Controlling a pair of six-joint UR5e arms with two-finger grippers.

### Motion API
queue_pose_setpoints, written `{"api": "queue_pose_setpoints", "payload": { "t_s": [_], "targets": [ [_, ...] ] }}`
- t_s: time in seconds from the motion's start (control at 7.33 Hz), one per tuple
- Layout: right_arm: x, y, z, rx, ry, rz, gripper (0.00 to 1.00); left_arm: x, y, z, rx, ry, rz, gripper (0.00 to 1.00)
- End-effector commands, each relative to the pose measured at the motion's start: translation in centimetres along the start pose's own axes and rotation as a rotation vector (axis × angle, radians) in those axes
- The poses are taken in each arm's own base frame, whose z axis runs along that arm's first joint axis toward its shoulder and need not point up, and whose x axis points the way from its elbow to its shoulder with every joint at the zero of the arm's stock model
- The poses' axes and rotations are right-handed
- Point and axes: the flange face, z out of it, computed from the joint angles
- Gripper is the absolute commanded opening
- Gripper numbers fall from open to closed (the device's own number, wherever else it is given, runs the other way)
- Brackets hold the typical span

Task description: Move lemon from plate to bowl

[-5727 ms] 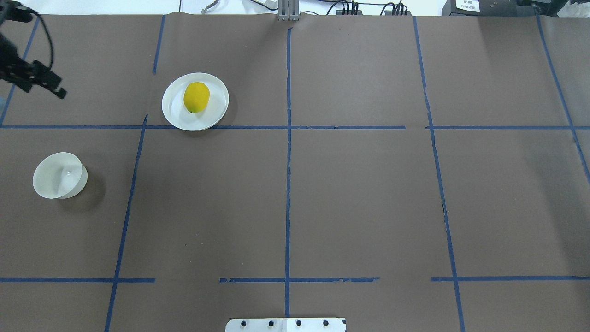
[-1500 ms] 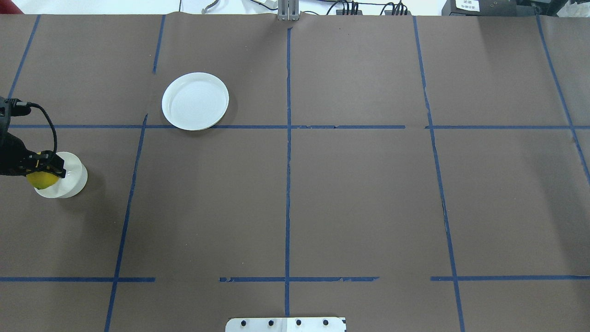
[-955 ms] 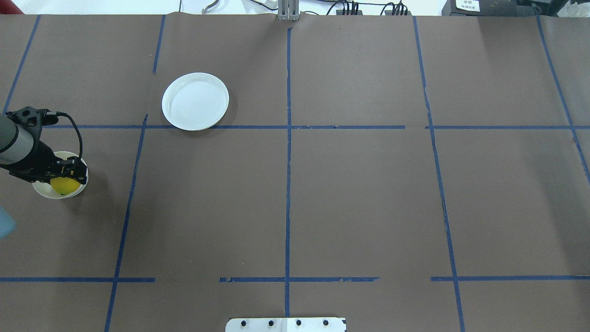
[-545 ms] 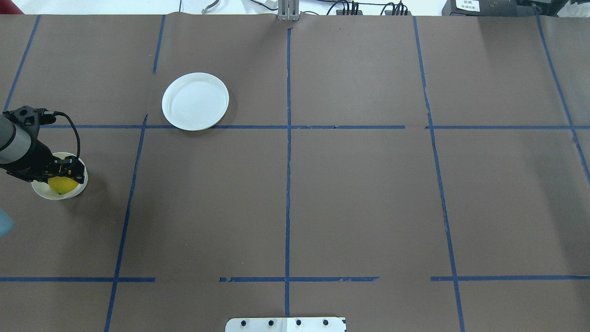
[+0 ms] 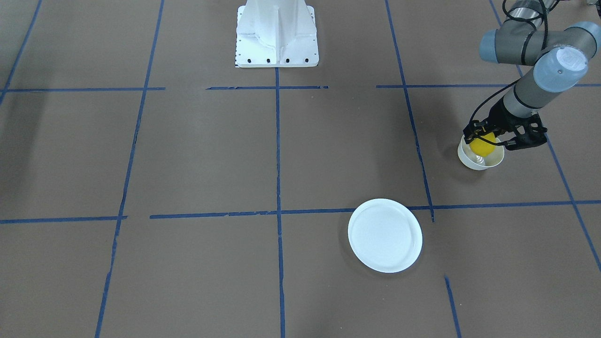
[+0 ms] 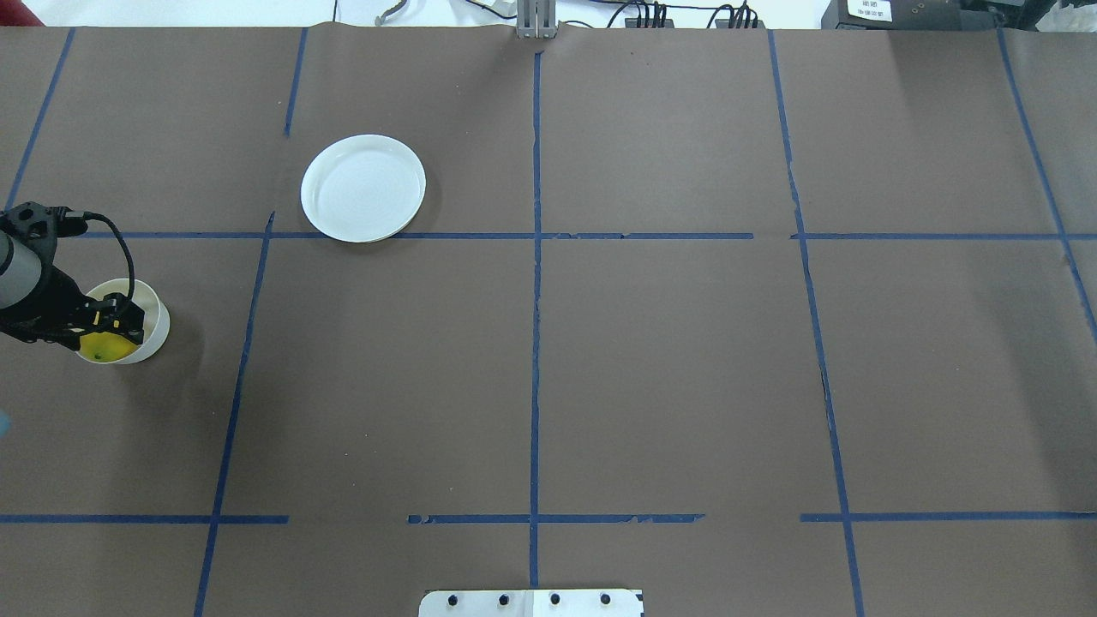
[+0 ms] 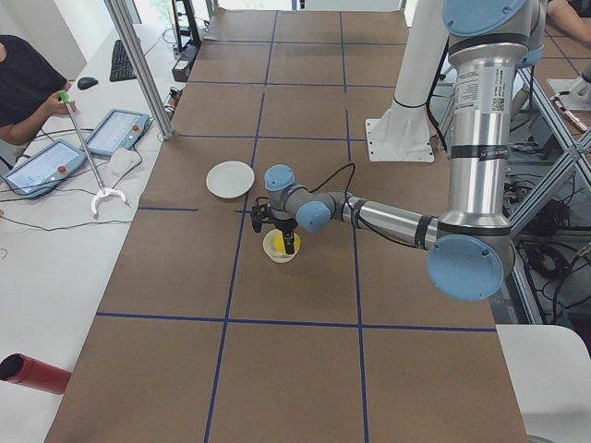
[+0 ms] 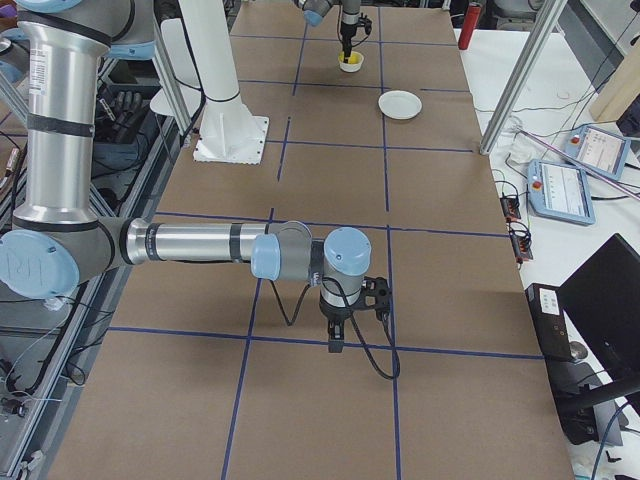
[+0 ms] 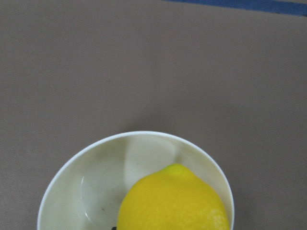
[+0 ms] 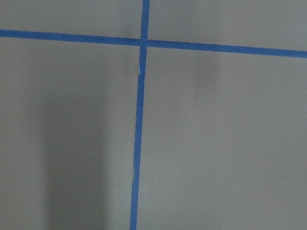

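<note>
The yellow lemon sits between the fingers of my left gripper, in the mouth of the small off-white bowl at the table's left side. The gripper is opening to let go of the lemon. From overhead the lemon overlaps the near-left rim of the bowl under the gripper. The left wrist view shows the lemon inside the bowl. The white plate lies empty farther back. My right gripper hangs over bare table, and I cannot tell if it is open or shut.
Brown paper with blue tape lines covers the table. The robot's white base stands at the near edge. A person with tablets sits beyond the far edge.
The plate has lost the lemon. My left gripper brought it over the bowl and lowered it in. In the last half second the gripper and lemon shifted slightly left and the bowl nudged right.
</note>
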Motion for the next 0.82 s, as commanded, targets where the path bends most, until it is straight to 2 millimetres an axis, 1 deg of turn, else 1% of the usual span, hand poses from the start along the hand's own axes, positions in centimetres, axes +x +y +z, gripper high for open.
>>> {"api": "queue_pose_setpoints", "payload": {
  "t_s": [0.0, 0.14, 0.27, 0.41, 0.55, 0.68],
  "targets": [
    [0.0, 0.0, 0.0, 0.0, 0.0, 0.0, 1.0, -1.8, -1.8, -2.8, 0.061, 0.007, -0.007, 1.0],
    [0.0, 0.0, 0.0, 0.0, 0.0, 0.0, 1.0, -4.3, -3.3, -6.7, 0.121, 0.008, 0.06, 1.0],
    [0.0, 0.0, 0.0, 0.0, 0.0, 0.0, 1.0, -7.7, -4.8, -9.7, 0.13, -0.041, 0.086, 1.0],
    [0.0, 0.0, 0.0, 0.0, 0.0, 0.0, 1.0, -10.7, -5.4, -12.3, 0.121, -0.08, 0.14, 1.0],
    [0.0, 0.0, 0.0, 0.0, 0.0, 0.0, 1.0, -16.2, -6.1, -15.9, 0.123, -0.116, 0.181, 1.0],
    [0.0, 0.0, 0.0, 0.0, 0.0, 0.0, 1.0, -21.5, -5.9, -18.8, 0.104, -0.144, 0.207, 1.0]
  ]
}}
